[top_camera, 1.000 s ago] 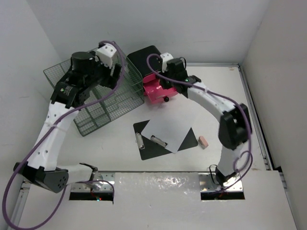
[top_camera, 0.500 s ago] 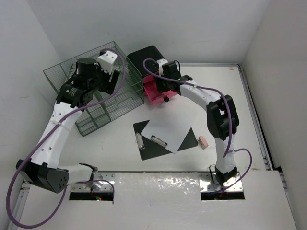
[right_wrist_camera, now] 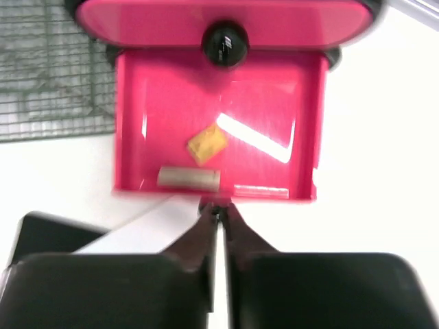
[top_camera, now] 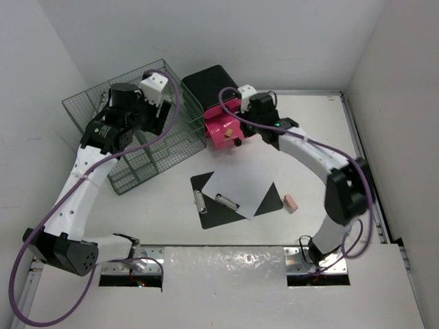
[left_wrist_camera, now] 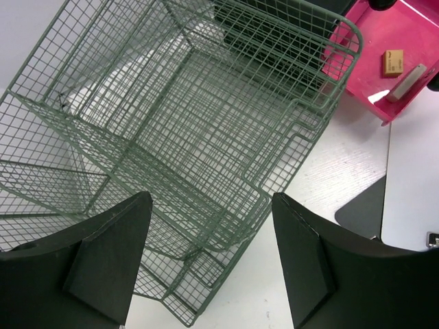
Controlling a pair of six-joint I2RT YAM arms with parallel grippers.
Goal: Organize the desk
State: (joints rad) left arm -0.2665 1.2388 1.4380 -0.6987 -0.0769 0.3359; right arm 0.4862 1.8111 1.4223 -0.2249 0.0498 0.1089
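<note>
The desk is a white tabletop. At its back stands a black box whose lower pink drawer is pulled out. In the drawer lie a small yellow block and a grey stick. My right gripper is shut, its tips together at the drawer's front edge with nothing between them. In my right wrist view they cover most of that drawer's dark knob. My left gripper stands open over the middle of the green wire rack, holding nothing.
A black clipboard with a white sheet lies in the middle of the desk. A small pink eraser lies to its right. The upper drawer's black knob is above the open drawer. Walls close in left, back and right.
My right gripper went in over the pink drawer, opened, then drew back to the drawer's front and shut. A yellow block now shows in the drawer. The left arm shifted slightly over the rack.
</note>
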